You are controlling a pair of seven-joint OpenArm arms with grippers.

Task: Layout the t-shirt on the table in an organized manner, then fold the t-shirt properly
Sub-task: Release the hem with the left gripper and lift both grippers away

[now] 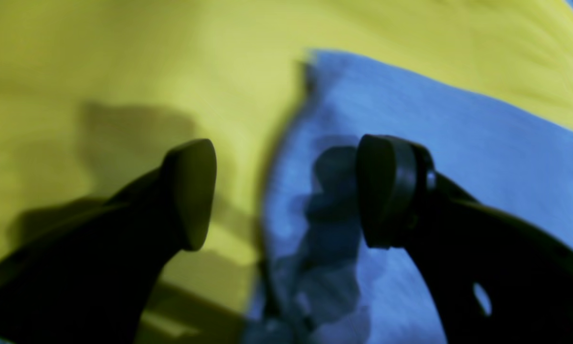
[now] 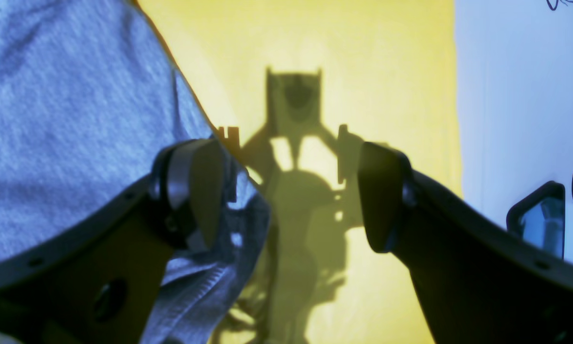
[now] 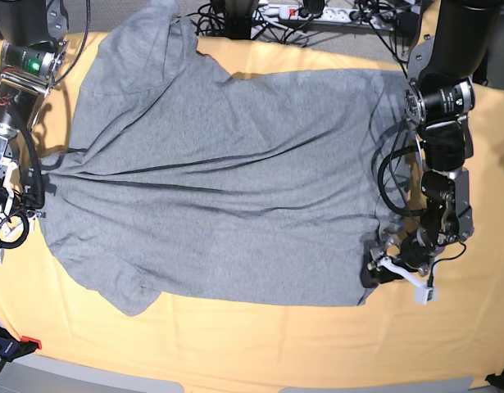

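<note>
Shirt: t-shirt (image 3: 211, 180) lies spread, plain side up, across the table (image 3: 260, 344), still rippled.
Left gripper (image 1: 286, 193): jaws wide, empty, straddling the hem corner.
Right gripper (image 2: 291, 196): wide, empty, beside the sleeve edge, seemingly.
Risk: pinching tablecloth along with fabric, dragging both.
Risk: uneven pulls deepen wrinkles.

Base camera stares straight down over the whole table (image 3: 252, 344), while both wrist cameras skim low past their fingers (very close) at opposite t-shirt (image 3: 219, 188) edges.
</note>
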